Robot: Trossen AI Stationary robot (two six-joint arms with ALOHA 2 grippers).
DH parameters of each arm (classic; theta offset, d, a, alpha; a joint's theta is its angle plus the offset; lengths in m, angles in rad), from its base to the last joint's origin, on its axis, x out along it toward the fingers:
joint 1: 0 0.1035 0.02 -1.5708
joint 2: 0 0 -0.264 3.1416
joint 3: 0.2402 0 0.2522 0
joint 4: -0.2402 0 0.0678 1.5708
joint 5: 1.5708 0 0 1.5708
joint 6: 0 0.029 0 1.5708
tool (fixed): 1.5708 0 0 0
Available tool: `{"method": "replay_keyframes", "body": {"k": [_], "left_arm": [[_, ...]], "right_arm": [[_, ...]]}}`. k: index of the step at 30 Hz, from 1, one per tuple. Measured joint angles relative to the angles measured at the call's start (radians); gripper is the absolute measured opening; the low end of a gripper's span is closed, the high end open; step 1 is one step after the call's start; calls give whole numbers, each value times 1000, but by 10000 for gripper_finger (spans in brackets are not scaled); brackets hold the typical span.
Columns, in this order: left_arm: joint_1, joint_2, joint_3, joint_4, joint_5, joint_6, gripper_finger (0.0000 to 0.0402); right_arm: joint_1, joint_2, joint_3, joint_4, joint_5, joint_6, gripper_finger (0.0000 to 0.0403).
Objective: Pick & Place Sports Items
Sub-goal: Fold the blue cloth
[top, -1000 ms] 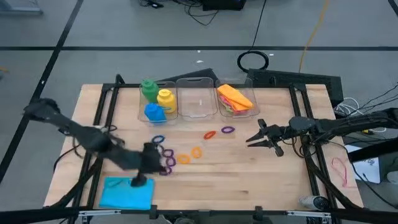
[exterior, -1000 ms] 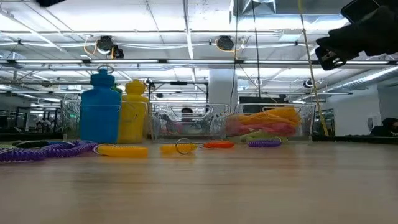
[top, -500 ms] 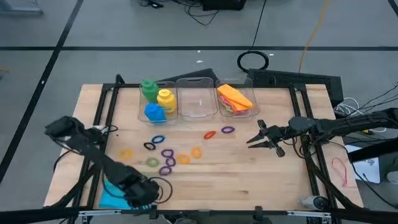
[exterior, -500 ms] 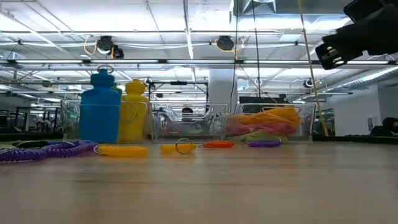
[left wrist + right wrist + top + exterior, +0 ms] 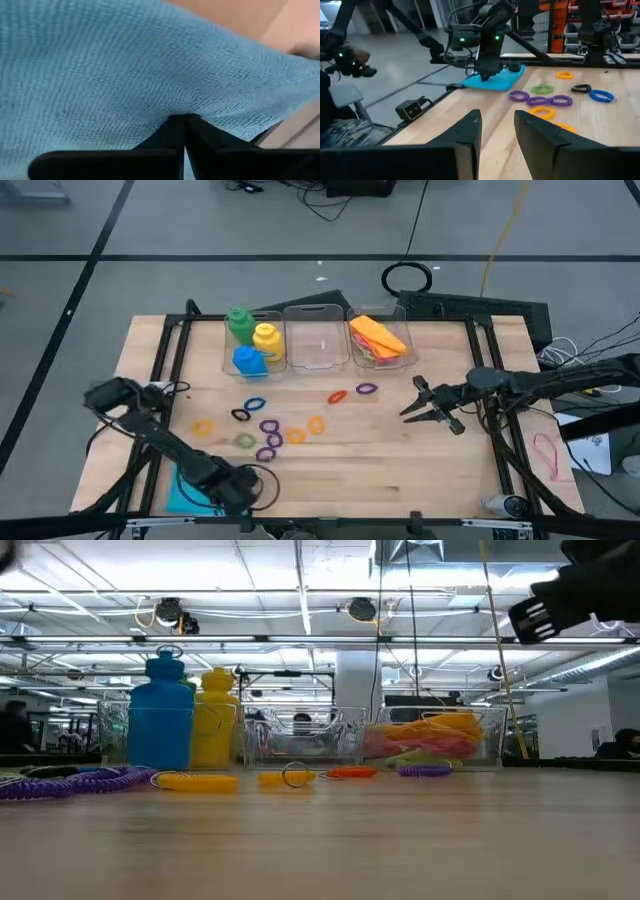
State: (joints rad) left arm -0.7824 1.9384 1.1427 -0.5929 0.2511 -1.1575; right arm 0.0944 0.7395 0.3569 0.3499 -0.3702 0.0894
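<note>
A folded blue cloth [image 5: 185, 492] lies flat at the table's near left; it fills the left wrist view [image 5: 125, 65] and shows in the right wrist view [image 5: 509, 76]. My left gripper [image 5: 232, 490] stands on it, shut. Small purple, orange, green, blue and black rings [image 5: 268, 426] lie loose mid-table. Green, yellow and blue bottles [image 5: 250, 340] stand in the left clear bin. Orange, pink and green cloths [image 5: 378, 338] lie in the right bin. My right gripper [image 5: 410, 408] hangs open and empty at the right [image 5: 497, 117]. My left gripper is shut on the blue cloth's top surface [image 5: 181, 111], near the cloth's right edge. Its fingers [image 5: 487, 70] come from above, pointing down, and meet at their tips, where the cloth puckers a little. The cloth lies on the table; how many layers are caught does not show.
Three clear bins [image 5: 320, 350] stand in a row at the far edge; the middle one holds nothing. The left arm [image 5: 160, 442] slants low across the table's near left. Bare wood lies between the rings and the near edge.
My left arm has swung toward the table's near edge and off the rings, which now show. Its gripper has gone a little nearer the near edge, staying on the blue cloth. The arm now hides the cloth's right part.
</note>
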Motion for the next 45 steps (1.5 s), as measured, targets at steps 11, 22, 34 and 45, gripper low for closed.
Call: {"method": "replay_keyframes", "body": {"k": [11, 22, 34, 45], "left_arm": [[251, 97, -2, 400, -266, 454, 1], [551, 187, -14, 894, -401, 817, 1], [548, 95, 32, 1097, -297, 1049, 4], [492, -209, -9, 1021, -409, 1287, 4]], "right_arm": [[0, 0, 0, 28, 0, 0, 73], [0, 0, 0, 28, 1, 4, 73], [0, 17, 0, 23, 137, 22, 73], [0, 403, 90, 58, 201, 55, 1]]}}
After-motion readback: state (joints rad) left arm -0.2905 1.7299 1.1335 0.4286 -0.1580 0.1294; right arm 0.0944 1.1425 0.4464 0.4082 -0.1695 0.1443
